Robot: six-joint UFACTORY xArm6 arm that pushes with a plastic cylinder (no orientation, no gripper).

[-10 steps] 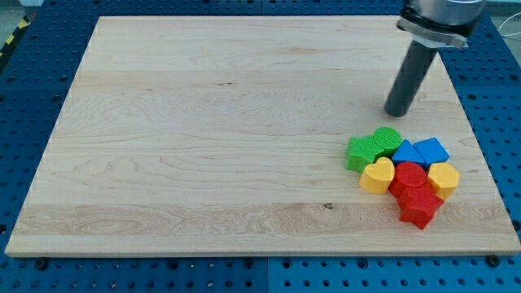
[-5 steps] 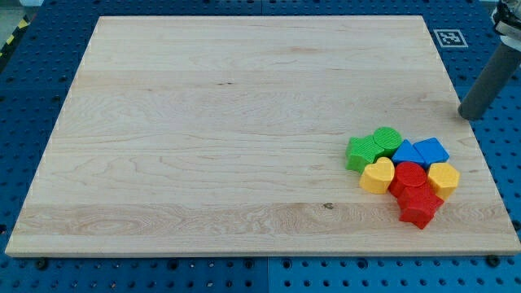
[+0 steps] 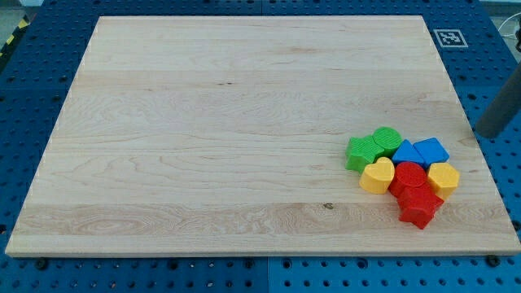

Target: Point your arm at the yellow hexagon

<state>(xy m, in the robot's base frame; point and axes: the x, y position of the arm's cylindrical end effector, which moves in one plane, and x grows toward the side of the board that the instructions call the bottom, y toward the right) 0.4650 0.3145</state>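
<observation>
Off the counter's [image 3: 203, 122] right edge, up-right of the yellow hexagon [image 3: 444, 177]: my tip [image 3: 487, 133], no fingers to report; best approach down-left, stopping short of the blue block [image 3: 431, 150].

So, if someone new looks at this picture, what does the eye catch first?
First, the tight cluster of coloured blocks at the board's lower right: a green pair, two blue blocks, a yellow heart, a yellow hexagon and red ones. Then my tip, at the view's right edge, above and right of the yellow hexagon, apart from the cluster.
</observation>
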